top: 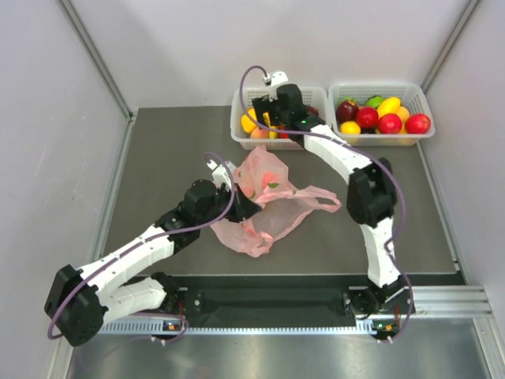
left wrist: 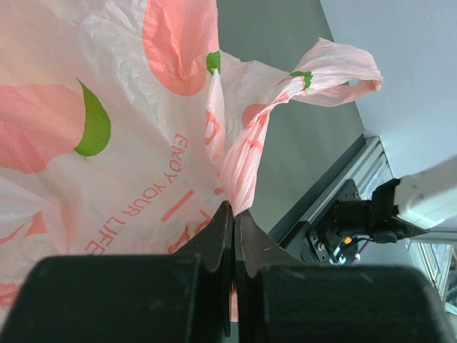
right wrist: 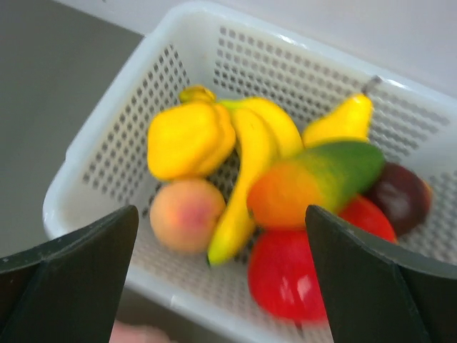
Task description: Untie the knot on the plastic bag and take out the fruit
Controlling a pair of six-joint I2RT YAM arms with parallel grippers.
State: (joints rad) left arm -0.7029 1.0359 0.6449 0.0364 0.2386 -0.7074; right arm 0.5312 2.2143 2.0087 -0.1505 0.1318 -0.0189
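Observation:
The pink plastic bag (top: 264,207) lies crumpled mid-table, its handle loops (top: 319,197) trailing loose to the right. No tied knot shows. My left gripper (top: 246,207) is shut on a fold of the bag's film (left wrist: 239,179), with the loops (left wrist: 321,75) hanging beyond it. My right gripper (top: 272,118) hovers open and empty over the left white basket (top: 236,130). In the right wrist view, the gripper (right wrist: 221,214) is above fruit in that basket (right wrist: 107,143): a peach (right wrist: 182,214), banana (right wrist: 250,157), mango (right wrist: 314,182) and red apple (right wrist: 285,275). Whether any fruit is inside the bag is hidden.
A second white basket (top: 379,85) at the back right holds red, yellow and green fruit (top: 387,118). Grey walls close in on both sides. A metal rail (top: 316,304) with the arm bases runs along the near edge.

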